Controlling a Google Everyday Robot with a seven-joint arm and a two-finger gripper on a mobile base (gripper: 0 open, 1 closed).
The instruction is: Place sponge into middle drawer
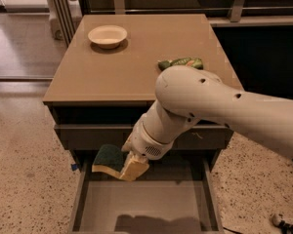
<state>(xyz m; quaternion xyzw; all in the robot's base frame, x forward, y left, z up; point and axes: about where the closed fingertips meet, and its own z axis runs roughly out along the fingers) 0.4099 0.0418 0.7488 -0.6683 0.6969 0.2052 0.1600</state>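
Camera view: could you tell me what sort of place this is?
Likely an office kitchenette: drawer cabinet, speckled floor, bowl and snack bag on top; the gripper holds the sponge over the open middle drawer.

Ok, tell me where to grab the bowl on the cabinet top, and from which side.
Take the bowl by its near rim, coming straight down from above, one finger inside and one outside: it sits upright and open, shallow with a thin flared rim. The pincer is occupied now, holding the sponge above the open middle drawer.
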